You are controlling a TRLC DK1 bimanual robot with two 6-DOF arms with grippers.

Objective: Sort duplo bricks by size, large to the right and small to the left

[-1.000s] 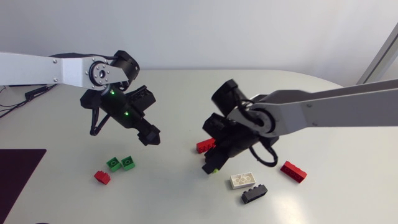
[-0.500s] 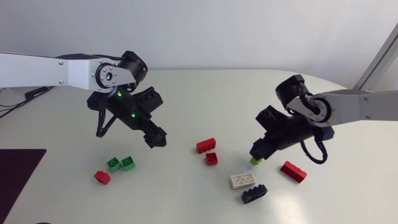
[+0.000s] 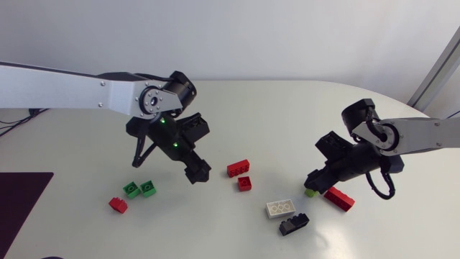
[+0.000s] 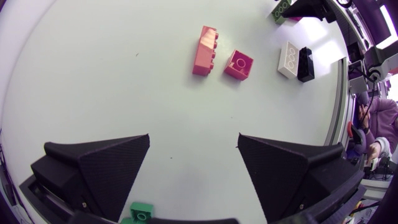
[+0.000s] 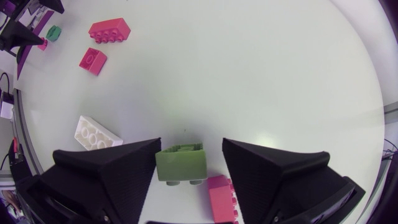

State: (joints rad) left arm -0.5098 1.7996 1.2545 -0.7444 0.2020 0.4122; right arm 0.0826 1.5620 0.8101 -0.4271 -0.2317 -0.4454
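The lime green brick (image 3: 310, 192) (image 5: 180, 165) lies on the table between the fingers of my right gripper (image 3: 317, 184) (image 5: 191, 148), which is open, with a gap at one side of the brick. A large red brick (image 3: 339, 199) (image 5: 221, 199) lies right beside it. My left gripper (image 3: 195, 171) (image 4: 194, 168) hovers open and empty left of a long red brick (image 3: 238, 168) (image 4: 205, 50) and a small red brick (image 3: 245, 183) (image 4: 239, 65). Two small green bricks (image 3: 140, 188) and a small red one (image 3: 118, 205) sit at the left.
A white brick (image 3: 281, 208) (image 5: 96, 134) and a black brick (image 3: 294, 224) (image 4: 305, 64) lie near the front, between the middle reds and the right group. A dark mat (image 3: 21, 194) covers the table's left front corner.
My right arm carried the lime brick from the middle rightward, set it beside the large red brick and opened its fingers. My left arm swung right toward the middle red bricks.
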